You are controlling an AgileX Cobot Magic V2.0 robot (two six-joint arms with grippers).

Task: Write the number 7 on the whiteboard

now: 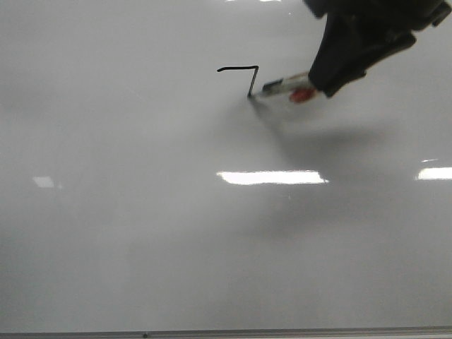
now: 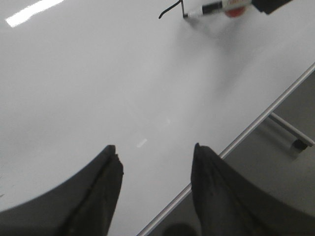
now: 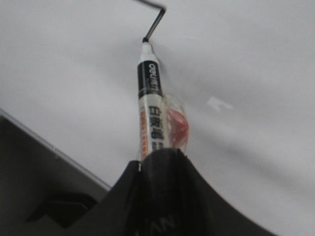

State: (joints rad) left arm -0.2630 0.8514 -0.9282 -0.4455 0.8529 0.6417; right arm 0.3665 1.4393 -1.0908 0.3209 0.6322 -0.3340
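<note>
Whiteboard (image 1: 141,247) fills nearly the whole front view, glossy pale grey, thin metal edge (image 1: 282,330) along its near side, bright light reflections (image 1: 272,177) across the middle. Right pincer (image 1: 332,74) comes in from the upper right of the front view, dark, clamped together on a marker (image 1: 282,88); in the right wrist view the marker (image 3: 149,108) sticks straight out ahead of the pincer (image 3: 160,162), white and black barrel with printed text, a red blob under clear tape on its side. Left pincer (image 2: 156,162) sits apart from all that, fingers (image 2: 106,187) spread wide with nothing between them, low over the board near its metal edge, well away from the marker. Number 7 (image 1: 240,74) is only partly drawn: wavy top bar plus a short downstroke, black, just beyond the right pincer. Marker tip (image 1: 251,95) touches the board at the bottom end of that downstroke.
</note>
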